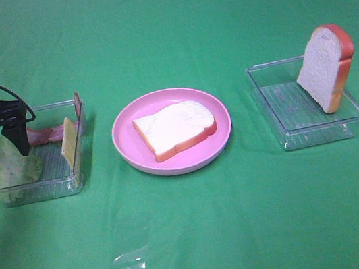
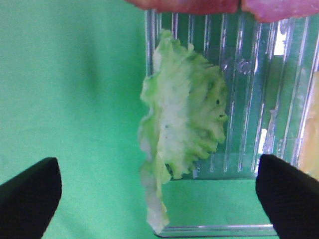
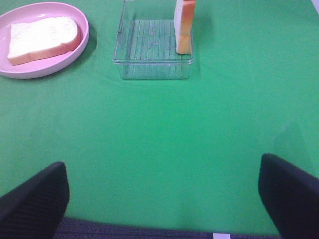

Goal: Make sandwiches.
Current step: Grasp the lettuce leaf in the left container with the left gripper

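One white bread slice point(image 1: 175, 128) lies flat on the pink plate point(image 1: 126, 143), also seen in the right wrist view point(image 3: 42, 37). A second bread slice point(image 1: 326, 67) stands on edge in the right clear tray point(image 1: 291, 103). The left clear tray point(image 1: 54, 161) holds pale green lettuce point(image 1: 6, 162), reddish bacon point(image 1: 46, 134) and an upright yellow cheese square point(image 1: 68, 140). My left gripper point(image 1: 16, 140) hangs open over the lettuce point(image 2: 182, 124), its fingertips either side and apart from it. My right gripper point(image 3: 162, 199) is open over bare cloth, well short of the right tray point(image 3: 149, 50).
A green cloth covers the table. A scrap of clear plastic film point(image 1: 128, 265) lies on it in front of the plate. In the right wrist view the table's near edge runs just under the fingers point(image 3: 35, 199).
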